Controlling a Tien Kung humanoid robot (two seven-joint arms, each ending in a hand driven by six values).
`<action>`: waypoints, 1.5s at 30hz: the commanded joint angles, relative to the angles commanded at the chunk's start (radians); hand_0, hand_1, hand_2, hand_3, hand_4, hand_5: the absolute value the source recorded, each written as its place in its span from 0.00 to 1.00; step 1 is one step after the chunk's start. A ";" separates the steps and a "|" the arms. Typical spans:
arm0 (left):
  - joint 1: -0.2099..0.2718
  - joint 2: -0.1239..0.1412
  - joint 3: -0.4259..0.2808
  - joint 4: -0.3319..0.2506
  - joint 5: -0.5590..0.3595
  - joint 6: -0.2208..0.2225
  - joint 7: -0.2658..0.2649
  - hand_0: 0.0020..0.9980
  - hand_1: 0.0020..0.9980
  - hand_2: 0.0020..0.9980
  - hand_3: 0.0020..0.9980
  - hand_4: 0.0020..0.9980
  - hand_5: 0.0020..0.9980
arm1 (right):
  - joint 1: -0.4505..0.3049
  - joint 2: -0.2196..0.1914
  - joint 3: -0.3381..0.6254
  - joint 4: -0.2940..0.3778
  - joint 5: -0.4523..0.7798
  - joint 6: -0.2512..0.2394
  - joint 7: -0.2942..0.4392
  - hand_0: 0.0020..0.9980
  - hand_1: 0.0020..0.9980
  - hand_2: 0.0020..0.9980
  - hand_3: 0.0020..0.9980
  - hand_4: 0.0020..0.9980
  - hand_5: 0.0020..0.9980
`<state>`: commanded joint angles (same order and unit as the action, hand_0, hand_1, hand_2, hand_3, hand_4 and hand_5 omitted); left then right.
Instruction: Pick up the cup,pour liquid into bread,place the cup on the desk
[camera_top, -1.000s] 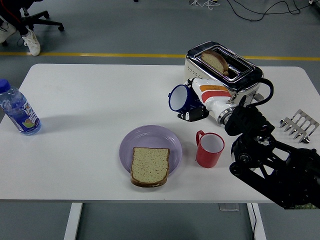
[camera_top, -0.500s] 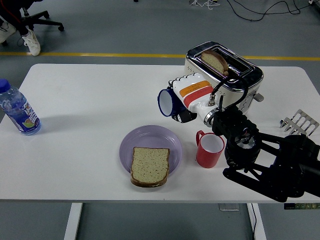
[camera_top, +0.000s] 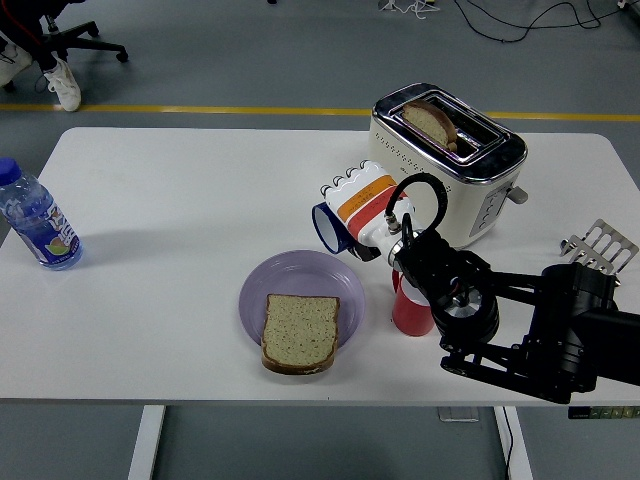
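The blue cup (camera_top: 329, 226) is off the desk (camera_top: 200, 200), gripped in our right hand (camera_top: 362, 208), whose white fingers wrap its body. It hangs just beyond the far right rim of the lilac plate (camera_top: 345, 290), tipped on its side so that its mouth faces left and slightly down.

Going from largest to smallest: the desk carries everything; the cream and chrome toaster (camera_top: 450, 160), with one slice standing in its slot, sits behind our hand; our right arm (camera_top: 530, 330) reaches in from the lower right. The plate lies near the desk's front, and on it the slice of bread (camera_top: 299, 332). A red mug (camera_top: 408, 308) stands just right of the plate, partly hidden by our wrist.

The bread lies nearer to us and a little left of the cup's mouth, so we judge the pour needs the cup brought in over the plate. Our left hand is out of view.
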<state>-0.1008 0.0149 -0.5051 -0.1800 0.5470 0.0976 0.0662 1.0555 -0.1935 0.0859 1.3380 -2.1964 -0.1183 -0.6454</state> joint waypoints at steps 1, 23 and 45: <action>0.000 0.000 0.000 0.000 0.000 0.000 0.000 0.63 0.57 0.61 0.56 0.37 0.99 | 0.004 0.003 -0.008 0.000 -0.005 0.001 0.000 0.11 0.05 0.29 0.36 0.74 0.00; 0.002 -0.001 0.002 0.000 0.000 0.000 0.000 0.63 0.57 0.61 0.56 0.37 0.99 | -0.051 -0.002 0.089 0.045 0.080 -0.132 0.037 0.12 0.05 0.29 0.37 0.81 0.00; 0.005 -0.003 0.005 0.000 0.003 0.002 -0.006 0.63 0.56 0.61 0.56 0.37 0.98 | -0.566 -0.170 0.834 0.324 0.938 -0.017 0.421 0.12 0.07 0.30 0.37 0.81 0.00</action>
<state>-0.0955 0.0120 -0.5005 -0.1800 0.5497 0.0992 0.0606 0.4899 -0.3635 0.9194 1.6620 -1.2579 -0.1353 -0.2242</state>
